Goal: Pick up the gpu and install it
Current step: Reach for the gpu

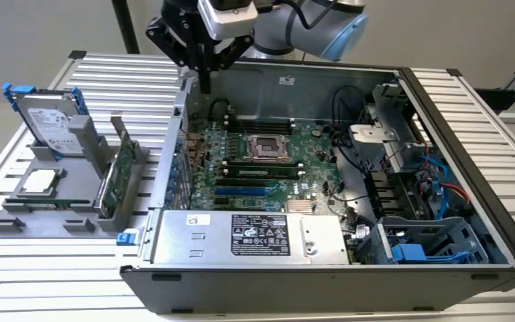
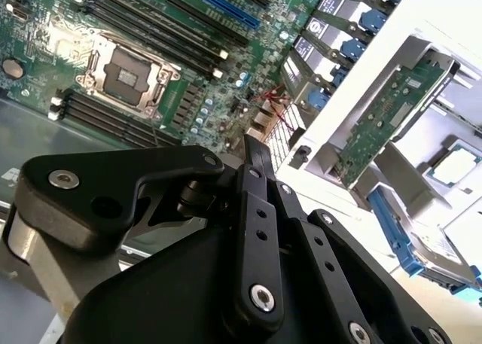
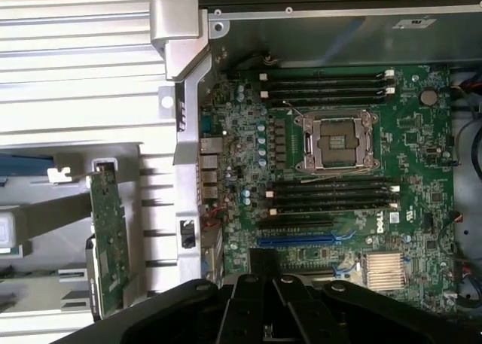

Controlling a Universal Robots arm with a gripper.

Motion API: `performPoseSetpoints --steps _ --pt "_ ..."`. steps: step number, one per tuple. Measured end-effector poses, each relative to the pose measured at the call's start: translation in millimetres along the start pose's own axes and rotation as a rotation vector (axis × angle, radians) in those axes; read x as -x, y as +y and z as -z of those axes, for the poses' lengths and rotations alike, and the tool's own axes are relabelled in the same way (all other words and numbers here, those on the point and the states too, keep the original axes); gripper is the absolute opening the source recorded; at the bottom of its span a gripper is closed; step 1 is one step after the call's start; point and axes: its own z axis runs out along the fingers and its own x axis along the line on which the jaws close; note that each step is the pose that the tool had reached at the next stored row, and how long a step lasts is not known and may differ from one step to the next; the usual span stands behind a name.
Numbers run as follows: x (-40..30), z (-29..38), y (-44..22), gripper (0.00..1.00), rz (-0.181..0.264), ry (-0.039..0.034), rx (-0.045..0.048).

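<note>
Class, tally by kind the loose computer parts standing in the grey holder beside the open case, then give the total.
silver hard drive with blue rails: 1
square silver processor chip: 1
flat green gpu card: 1
narrow green memory stick: 1
Total in the grey holder: 4

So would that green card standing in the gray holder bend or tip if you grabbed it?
The gpu is a flat circuit board, so probably stiff, not floppy. It stands on its thin edge in the gray holder, so it could tip once lifted free.
</note>
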Motion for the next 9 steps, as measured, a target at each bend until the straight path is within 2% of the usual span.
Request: performPoseSetpoints --steps 9 --pt "-5.9 0.2 -0.4 0.00 0.000 0.0000 0.0000"
